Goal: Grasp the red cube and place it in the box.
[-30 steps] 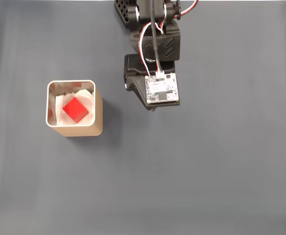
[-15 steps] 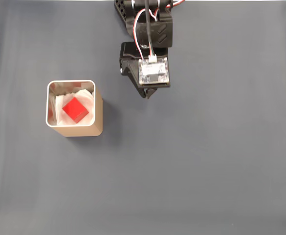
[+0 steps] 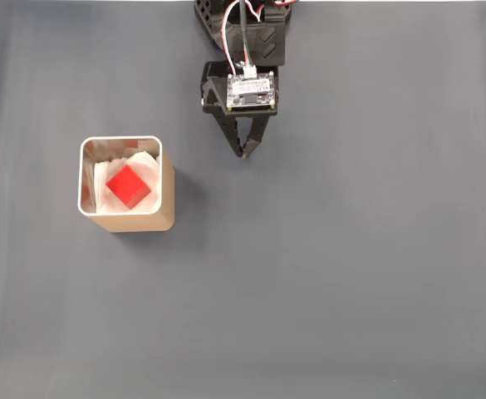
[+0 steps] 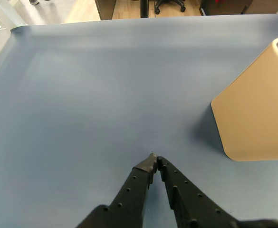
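The red cube lies inside the box, a tan square container with a pale rim and white lining, left of centre in the fixed view. In the wrist view the box's tan wall shows at the right edge; the cube is hidden there. My gripper is to the upper right of the box, well apart from it, shut with nothing between its black fingers. In the wrist view the gripper has its fingertips touching above the mat.
A plain blue-grey mat covers the table. The arm's base stands at the top middle in the fixed view. Beyond the mat's far edge in the wrist view are a wooden floor and chair legs.
The arm has drawn back toward the top of the fixed view and swung slightly left, straightening its wrist. The cube stays in the box. The gripper stays shut.
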Controlling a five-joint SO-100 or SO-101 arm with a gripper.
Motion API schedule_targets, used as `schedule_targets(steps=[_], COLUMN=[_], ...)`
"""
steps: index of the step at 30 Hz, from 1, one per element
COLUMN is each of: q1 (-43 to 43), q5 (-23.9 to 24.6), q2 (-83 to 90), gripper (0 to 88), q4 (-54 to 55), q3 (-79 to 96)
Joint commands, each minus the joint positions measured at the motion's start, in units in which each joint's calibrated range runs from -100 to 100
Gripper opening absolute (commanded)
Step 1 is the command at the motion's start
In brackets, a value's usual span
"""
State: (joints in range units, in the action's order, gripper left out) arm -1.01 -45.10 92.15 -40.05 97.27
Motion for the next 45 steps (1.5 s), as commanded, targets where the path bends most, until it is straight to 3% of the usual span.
schedule_targets(steps=[1,22,30,45], q1=[0.4,0.1,0.1,-0.2], q5=[-0.5,-2.5,-2.6,-1.4], q2=[6.3,7.8,7.8,7.8], gripper=[0.1,0.5,0.2,0.8], q4=[-2.7,-31.2,-36.5,-36.3], q3=[2.5,2.5,2.5,2.5])
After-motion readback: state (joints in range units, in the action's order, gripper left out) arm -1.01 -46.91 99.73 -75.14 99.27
